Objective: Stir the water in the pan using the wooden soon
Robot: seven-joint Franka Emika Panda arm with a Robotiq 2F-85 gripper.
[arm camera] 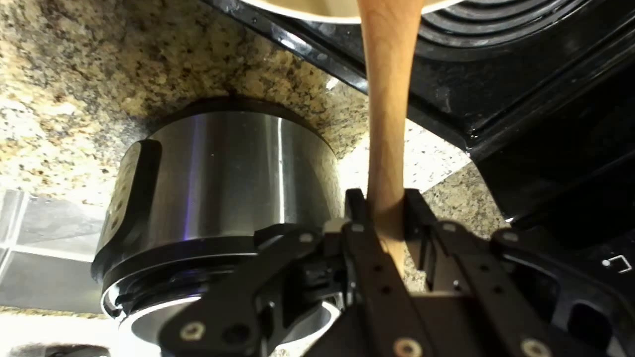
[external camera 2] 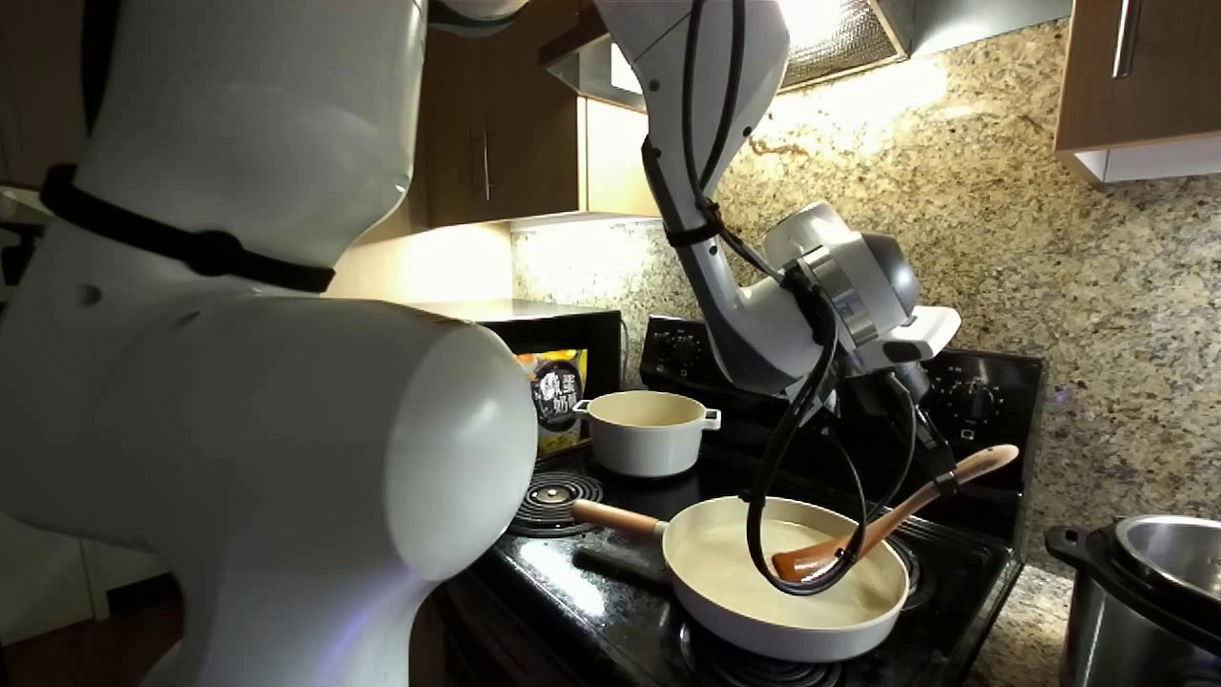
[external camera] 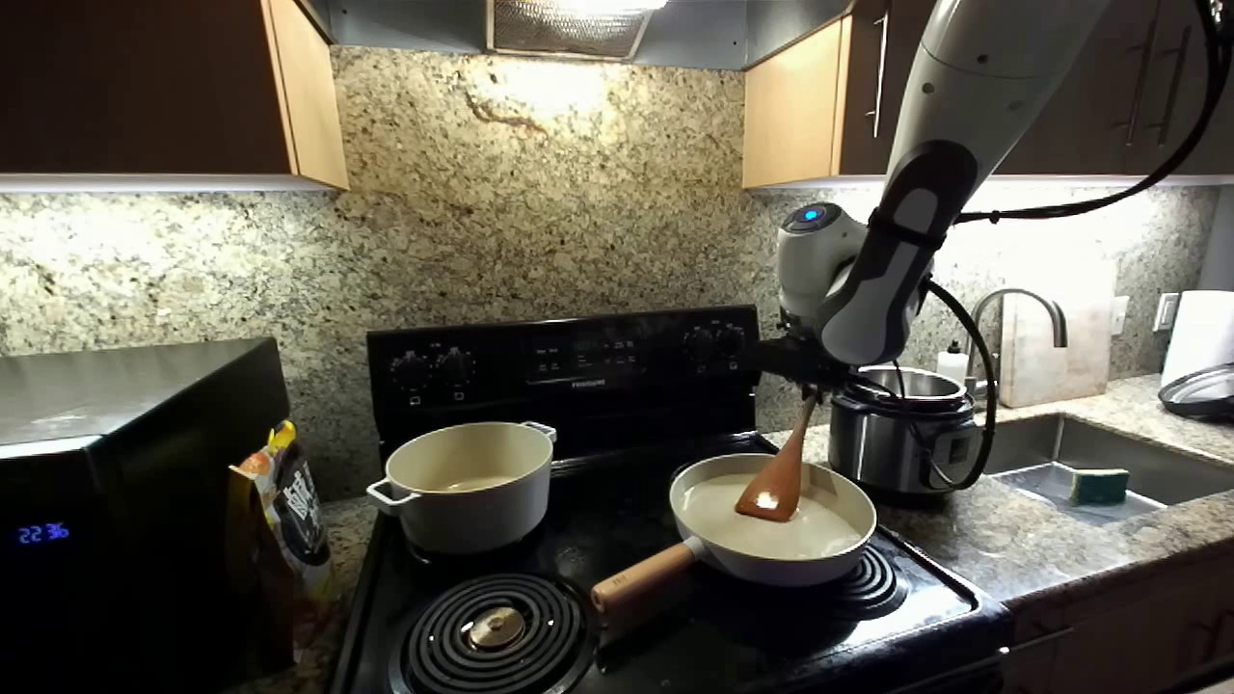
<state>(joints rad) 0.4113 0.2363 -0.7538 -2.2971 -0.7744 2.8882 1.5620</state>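
The wooden spoon (external camera: pixel 787 465), smooth and reddish brown, with a broad, flat blade (external camera: pixel 774 488) bearing a bright highlight, slants down from the gripper (arm camera: pixel 385 206), so that its lower end lies inside the pan (external camera: pixel 791 572), at the pale water (external camera: pixel 824 525) below the gripper. The two fingers (arm camera: pixel 415 213) stand only the width of the handle (arm camera: pixel 388 109) apart, pinching it from both sides; in an exterior view its rounded end (external camera 2: pixel 997 459) projects beyond them, away from the pan.
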